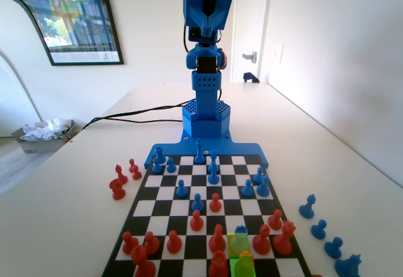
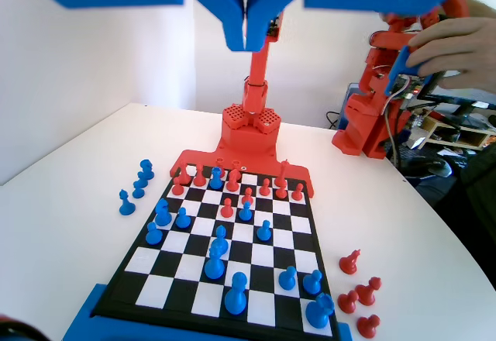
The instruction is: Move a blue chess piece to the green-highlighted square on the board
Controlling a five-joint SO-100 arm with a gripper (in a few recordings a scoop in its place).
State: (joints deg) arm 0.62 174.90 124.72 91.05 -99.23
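Note:
The blue chess piece [image 1: 239, 240] stands on the yellow-tinted square near the board's [image 1: 189, 163] front right in the fixed view, between red pieces. The green-highlighted square [image 1: 244, 269] lies directly in front of it, at the picture's bottom edge. My gripper [image 1: 206, 28] is raised high on the folded blue arm at the far end, well away from every piece. In the wrist view the gripper [image 2: 246, 40] hangs from the top edge with its jaws pressed together and nothing between them. There the blue chess piece [image 2: 216, 177] stands far off among the red pieces on the board [image 2: 306, 257].
Several captured blue pieces [image 1: 320, 229] stand on the table right of the board in the fixed view, and captured red pieces [image 1: 118, 181] stand left of it. Black cables [image 1: 138, 114] run across the table to the arm's base [image 1: 205, 121].

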